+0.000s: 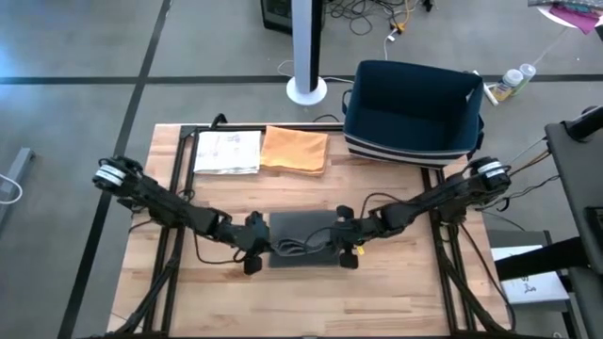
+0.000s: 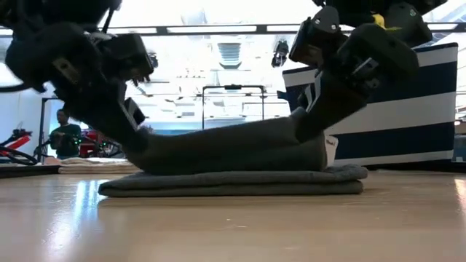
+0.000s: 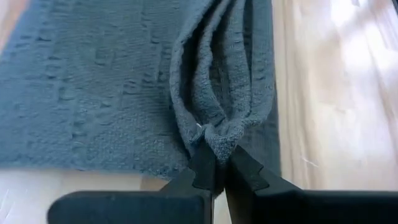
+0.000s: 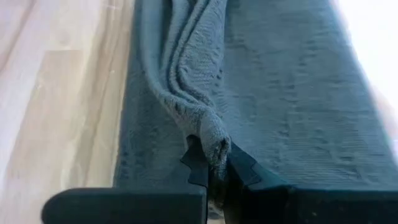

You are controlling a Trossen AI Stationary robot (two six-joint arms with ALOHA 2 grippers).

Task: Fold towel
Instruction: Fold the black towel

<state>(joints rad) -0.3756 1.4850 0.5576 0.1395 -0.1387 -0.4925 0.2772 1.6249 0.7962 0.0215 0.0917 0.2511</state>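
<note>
Both pincers were clamped on the grey towel (image 1: 303, 240). Left gripper (image 1: 256, 252) sat at the towel's nine o'clock end, near its six o'clock edge, and its fingers (image 3: 205, 168) were closed tight on a bunched corner of cloth. Right gripper (image 1: 345, 247) sat at the three o'clock end, fingers (image 4: 198, 163) likewise pinched shut on a gathered fold of the same towel.

Seen from above, the towel lay as a dark rectangle at the middle of the wooden table (image 1: 396, 292), between the two grippers. At table height its lower layers rested flat on the wood while an upper layer (image 2: 233, 149) hung stretched between the two grips, sagging slightly and rising toward the right arm's side.

Toward twelve o'clock on the table lay a folded orange cloth (image 1: 295, 151), just beside a white printed sheet (image 1: 227, 152) at its nine o'clock side. A navy basket with striped base (image 1: 415, 113) stood at roughly one o'clock from the towel, at the table's far edge.
</note>
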